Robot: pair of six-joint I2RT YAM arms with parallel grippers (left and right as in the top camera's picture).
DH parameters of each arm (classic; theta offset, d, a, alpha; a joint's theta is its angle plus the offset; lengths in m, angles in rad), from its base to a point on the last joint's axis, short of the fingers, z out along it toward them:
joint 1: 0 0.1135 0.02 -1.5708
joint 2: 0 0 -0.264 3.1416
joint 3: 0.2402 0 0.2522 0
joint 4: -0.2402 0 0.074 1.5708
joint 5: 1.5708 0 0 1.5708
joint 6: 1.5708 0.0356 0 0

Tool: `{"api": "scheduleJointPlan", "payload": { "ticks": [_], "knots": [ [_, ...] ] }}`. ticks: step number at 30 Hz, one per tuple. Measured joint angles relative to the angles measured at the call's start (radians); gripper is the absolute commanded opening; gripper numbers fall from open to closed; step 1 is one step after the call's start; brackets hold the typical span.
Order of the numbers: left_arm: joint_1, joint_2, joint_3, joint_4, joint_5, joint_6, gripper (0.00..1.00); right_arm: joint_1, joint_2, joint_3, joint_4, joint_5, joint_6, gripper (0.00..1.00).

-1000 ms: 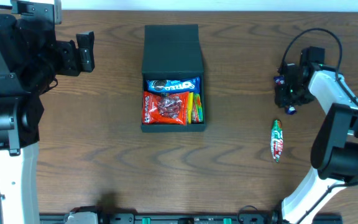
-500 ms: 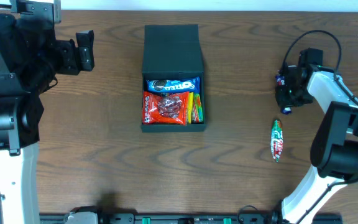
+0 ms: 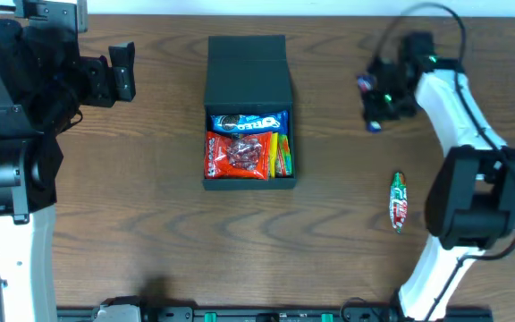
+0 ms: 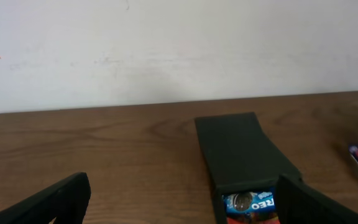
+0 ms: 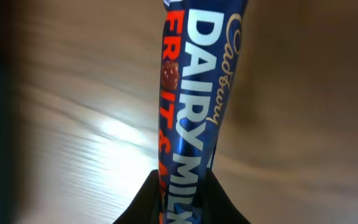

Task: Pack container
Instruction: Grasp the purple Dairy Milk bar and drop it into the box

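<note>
— where's the container (image 3: 249, 72) sitting?
— middle of the table (image 3: 150, 233), towards the far side. its lid (image 4: 241, 146) is thrown open and lies flat behind it, towards the far edge.
— anything in it?
— an oreo packet (image 3: 247, 122) across the far end, a red packet (image 3: 238, 156) nearer to us, and a yellow-green packet (image 3: 282, 154) tucked along the right wall. they fill it nearly edge to edge.
— and the arms?
— the left gripper (image 3: 123, 72) is at the far left, well apart from the box and pointing at it. its fingers (image 4: 48, 202) are spread wide with nothing between them.
— the other one?
— the right gripper (image 3: 378, 97) is at the far right, clear of the box. its jaws are closed on a dairy milk bar (image 5: 194, 112), a blue wrapper with white lettering, pinched at one end so the rest sticks out past the fingertips.
— anything loose?
— a green and red sweet wrapper (image 3: 398, 201), lying alone on the right, nearer to us than the gripper.
</note>
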Motion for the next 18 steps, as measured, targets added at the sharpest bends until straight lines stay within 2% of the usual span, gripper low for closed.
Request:
{"api": "scheduleJointPlan", "payload": {
  "ticks": [4, 9, 12, 18],
  "knots": [
    [0.0, 0.0, 0.0, 0.0, 0.0, 0.0, 0.95, 0.162, -0.001, 0.121, -0.08, -0.064, 0.089, 0.07],
    [0.0, 0.0, 0.0, 0.001, 0.0, 0.0, 0.95, 0.335, -0.001, 0.136, -0.142, -0.113, 0.248, 0.06],
    [0.0, 0.0, 0.0, 0.0, 0.0, 0.0, 0.95, 0.383, -0.001, 0.136, -0.2, -0.065, 0.349, 0.03],
    [0.0, 0.0, 0.0, 0.0, 0.0, 0.0, 0.95, 0.443, 0.0, 0.135, -0.254, -0.006, 0.512, 0.04]
  ]
}}
